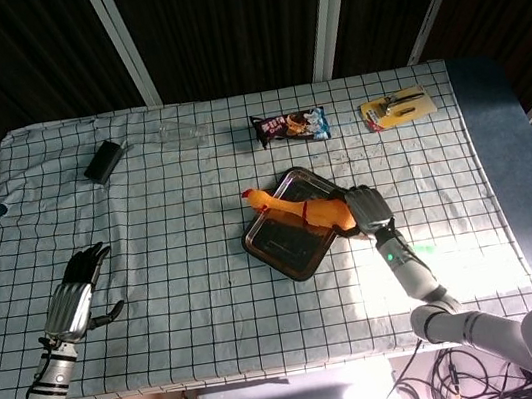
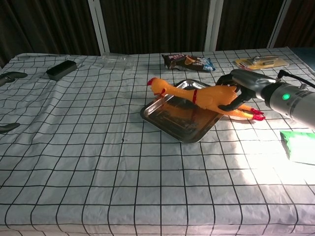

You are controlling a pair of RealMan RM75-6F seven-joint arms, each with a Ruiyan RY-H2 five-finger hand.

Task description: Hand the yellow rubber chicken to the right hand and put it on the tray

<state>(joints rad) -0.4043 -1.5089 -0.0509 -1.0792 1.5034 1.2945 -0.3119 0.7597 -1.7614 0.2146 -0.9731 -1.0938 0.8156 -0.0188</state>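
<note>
The yellow rubber chicken [image 1: 300, 210] [image 2: 197, 95] lies slanted across the metal tray [image 1: 272, 247] [image 2: 167, 118], head up at the tray's far left edge, red feet past the right rim. My right hand [image 1: 367, 210] [image 2: 241, 86] grips its body at the tray's right side. The chicken rests on the tray. My left hand [image 1: 76, 290] is far off at the table's left front edge, holding nothing, fingers apart; only its fingertips [image 2: 11, 76] show in the chest view.
A snack packet [image 1: 291, 127], a yellow blister card [image 1: 395, 107], a clear plastic bottle [image 1: 179, 132] and a black box [image 1: 103, 160] lie along the far edge. A green packet [image 2: 299, 145] lies at the right in bright sunlight.
</note>
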